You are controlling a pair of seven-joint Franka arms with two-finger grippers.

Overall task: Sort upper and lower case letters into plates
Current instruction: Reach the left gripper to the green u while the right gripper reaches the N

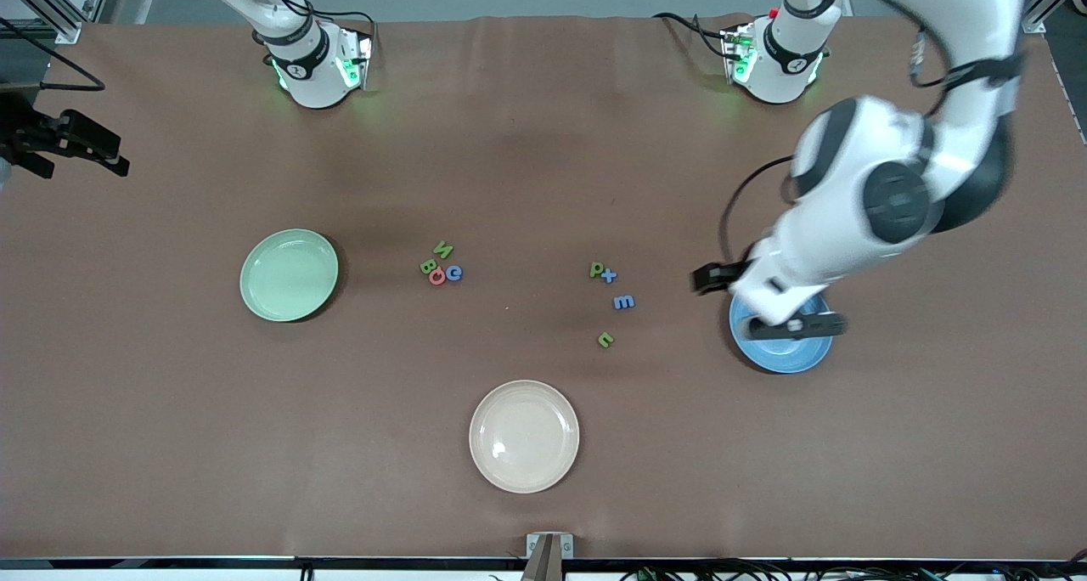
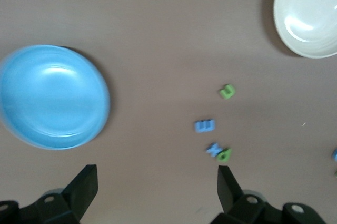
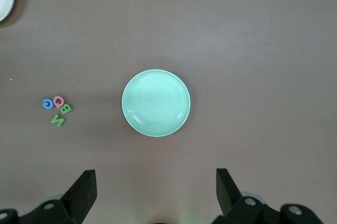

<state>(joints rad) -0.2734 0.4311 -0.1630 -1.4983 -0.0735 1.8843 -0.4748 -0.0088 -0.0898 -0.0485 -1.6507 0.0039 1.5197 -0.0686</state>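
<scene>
Here the left claw (image 1: 794,326), fingers wide, hangs over the blue plate (image 1: 785,356); the right claw (image 3: 155,192), also wide, hovers off to one side of the green plate (image 1: 289,275), bare tabletop (image 1: 543,139) all around.

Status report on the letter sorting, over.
Left tool open over blue plate; right tool open, waiting. Letters unsorted on table, green plate empty. Nothing blocking.

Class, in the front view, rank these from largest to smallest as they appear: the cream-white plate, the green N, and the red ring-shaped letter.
1. cream-white plate, by far the largest.
2. green N and red ring-shaped letter: both tiny and look alike in size, so unranked.
</scene>
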